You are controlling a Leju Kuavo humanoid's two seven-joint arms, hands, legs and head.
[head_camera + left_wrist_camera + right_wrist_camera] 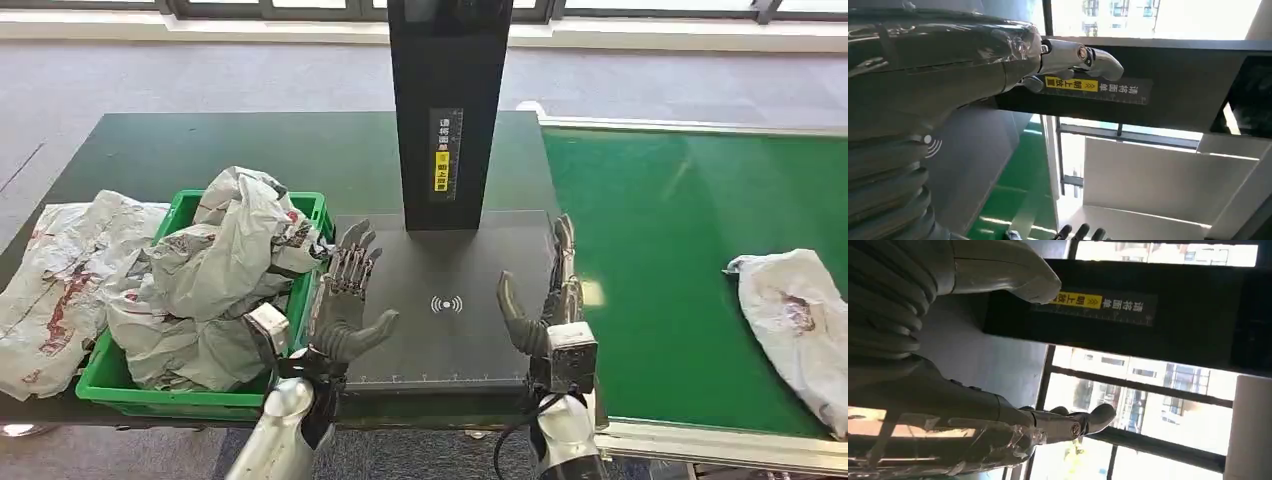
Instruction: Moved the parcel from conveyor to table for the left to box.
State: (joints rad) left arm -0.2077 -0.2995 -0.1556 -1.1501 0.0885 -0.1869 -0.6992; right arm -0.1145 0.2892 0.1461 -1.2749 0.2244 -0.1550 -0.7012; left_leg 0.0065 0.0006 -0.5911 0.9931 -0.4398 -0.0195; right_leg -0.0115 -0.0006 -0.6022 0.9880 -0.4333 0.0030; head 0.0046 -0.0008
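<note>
A crumpled white parcel (797, 320) lies on the green conveyor (680, 230) at the right edge. A green box (190, 392) on the left of the table is heaped with grey-white parcels (225, 270). My left hand (345, 295) is raised over the left edge of the dark scanner plate (445, 300), fingers spread, holding nothing. My right hand (545, 300) stands at the plate's right edge, open and empty, well short of the parcel on the belt. In the wrist views, each hand (948, 65) (998, 425) has its fingers stretched out with nothing in them.
A black scanner post (450, 110) with a yellow label rises behind the plate. Another flattened parcel (60, 280) lies on the dark table (200, 145) left of the box. The conveyor's metal rim (700, 440) runs along the near right.
</note>
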